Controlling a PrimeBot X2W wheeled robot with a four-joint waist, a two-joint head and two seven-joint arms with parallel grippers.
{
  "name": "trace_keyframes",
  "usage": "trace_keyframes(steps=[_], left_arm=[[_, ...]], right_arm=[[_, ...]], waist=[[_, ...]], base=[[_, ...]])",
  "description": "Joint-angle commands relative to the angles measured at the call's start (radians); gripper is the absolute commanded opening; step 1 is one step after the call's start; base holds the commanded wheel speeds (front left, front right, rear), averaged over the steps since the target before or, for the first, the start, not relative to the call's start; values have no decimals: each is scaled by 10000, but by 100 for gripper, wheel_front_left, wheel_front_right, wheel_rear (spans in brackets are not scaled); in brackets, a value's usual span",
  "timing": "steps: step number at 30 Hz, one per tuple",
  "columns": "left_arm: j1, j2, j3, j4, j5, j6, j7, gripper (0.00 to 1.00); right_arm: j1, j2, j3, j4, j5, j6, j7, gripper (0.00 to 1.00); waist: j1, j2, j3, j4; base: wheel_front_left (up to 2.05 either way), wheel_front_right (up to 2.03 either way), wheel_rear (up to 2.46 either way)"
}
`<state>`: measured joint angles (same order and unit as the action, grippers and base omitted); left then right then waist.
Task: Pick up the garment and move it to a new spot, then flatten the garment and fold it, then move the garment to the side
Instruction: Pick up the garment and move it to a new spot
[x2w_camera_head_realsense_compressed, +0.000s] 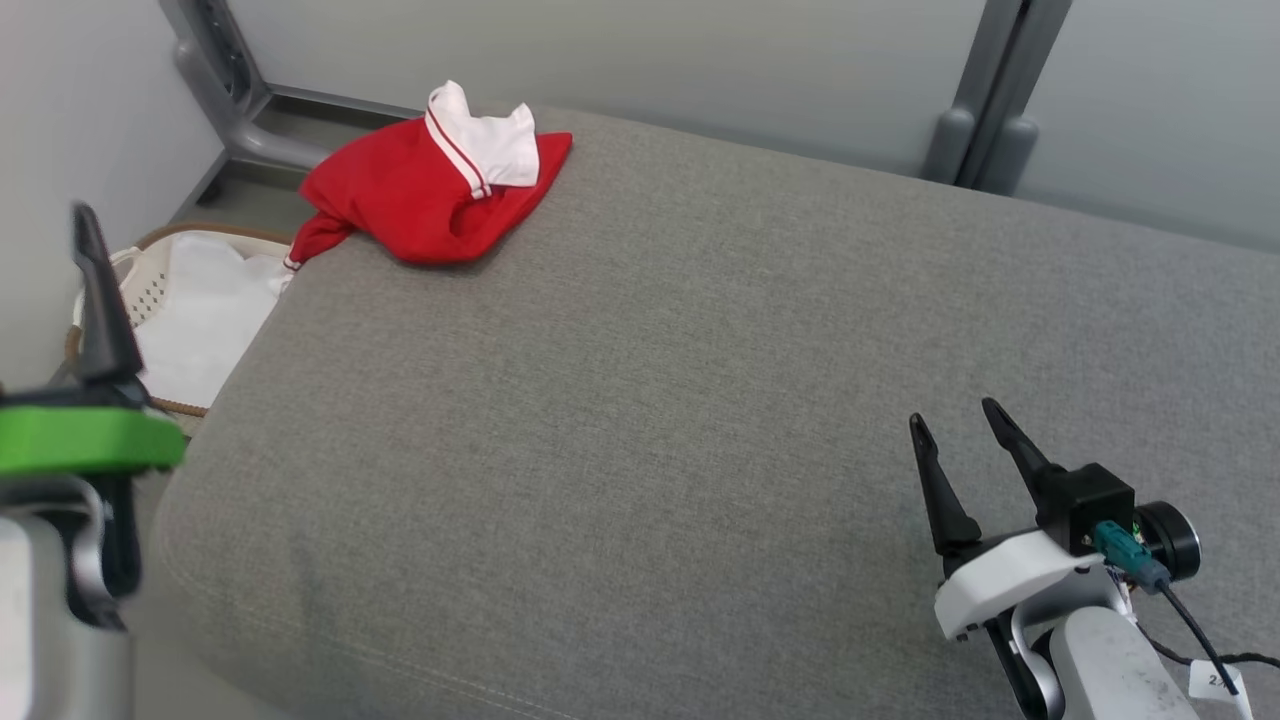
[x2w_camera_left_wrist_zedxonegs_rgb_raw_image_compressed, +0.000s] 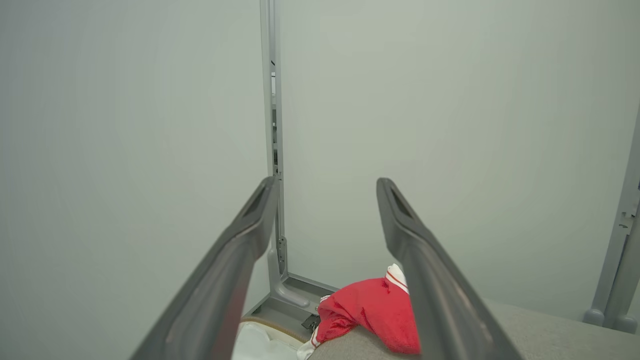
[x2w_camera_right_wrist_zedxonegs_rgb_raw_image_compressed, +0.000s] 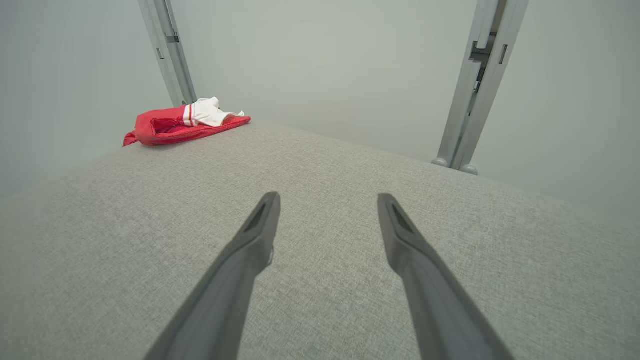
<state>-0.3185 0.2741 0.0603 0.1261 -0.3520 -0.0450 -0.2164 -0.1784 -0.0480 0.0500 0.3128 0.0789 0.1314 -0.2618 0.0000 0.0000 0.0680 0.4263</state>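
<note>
The garment (x2w_camera_head_realsense_compressed: 425, 190) is a red piece with a white, red-striped part, lying bunched at the far left corner of the grey cushioned surface (x2w_camera_head_realsense_compressed: 680, 400); one red end hangs over the left edge. It also appears in the left wrist view as the garment (x2w_camera_left_wrist_zedxonegs_rgb_raw_image_compressed: 370, 312) and in the right wrist view as the garment (x2w_camera_right_wrist_zedxonegs_rgb_raw_image_compressed: 180, 122). My left gripper (x2w_camera_left_wrist_zedxonegs_rgb_raw_image_compressed: 325, 185) is open and empty, raised off the surface's left side, well short of the garment. One of its fingers (x2w_camera_head_realsense_compressed: 95, 300) rises at the far left of the head view. My right gripper (x2w_camera_head_realsense_compressed: 955, 415) is open and empty over the near right of the surface.
A white laundry basket with a brown rim (x2w_camera_head_realsense_compressed: 180, 300) holding white cloth stands on the floor left of the surface. Grey metal posts (x2w_camera_head_realsense_compressed: 985, 100) and pale wall panels close off the back. A post foot (x2w_camera_head_realsense_compressed: 235, 110) sits behind the garment.
</note>
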Motion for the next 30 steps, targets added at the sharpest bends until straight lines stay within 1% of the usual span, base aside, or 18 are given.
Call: trace_keyframes(steps=[1, 3, 5, 8, 12, 16, 19, 26, 30], left_arm=[[-629, 272, 82, -3, 89, -35, 154, 100], [-1560, 565, 237, 199, -67, -53, 413, 100], [-2555, 876, 303, 699, -109, -104, 566, 100], [-3947, 1278, 330, 1727, -116, -173, 782, 100], [-5476, 1609, 190, 3211, -67, -268, 948, 100], [-6433, 1621, 17, 4714, -151, -374, 1053, 100], [-6911, 1485, -257, 5714, -163, -512, 1102, 100], [-7534, 965, -1055, 7841, -347, -781, 1258, 100], [-7711, 894, -1278, 8916, -493, -835, 1520, 100]], right_arm=[[-194, -48, 22, -60, -170, -15, -46, 100], [-431, -51, 83, -122, -387, -15, -44, 100], [-634, -51, 116, -196, -583, -15, -6, 100], [-944, -51, 251, -402, -891, -15, 138, 100], [-1283, -49, 335, -787, -1139, -15, 341, 100], [-1498, -46, 390, -1215, -1370, -15, 508, 100], [-1545, -45, 366, -1484, -1497, -15, 622, 100], [-1460, -43, 248, -1992, -1710, -15, 786, 100], [-1406, -43, 273, -2128, -1800, -15, 884, 100]], waist=[[0, 0, 777, -636], [0, 0, 1183, -911], [0, 0, 1573, -1167], [0, 0, 2184, -1615], [0, 0, 2968, -2173], [0, 0, 3648, -2518], [0, 0, 4080, -2680], [0, 0, 4869, -2764], [0, 0, 5087, -2739]], base=[[0, 0, 0], [0, 0, 0], [0, 0, 0], [0, 0, 0], [0, 0, 0], [0, 0, 0], [0, 0, 0], [0, 0, 0], [0, 0, 0]])
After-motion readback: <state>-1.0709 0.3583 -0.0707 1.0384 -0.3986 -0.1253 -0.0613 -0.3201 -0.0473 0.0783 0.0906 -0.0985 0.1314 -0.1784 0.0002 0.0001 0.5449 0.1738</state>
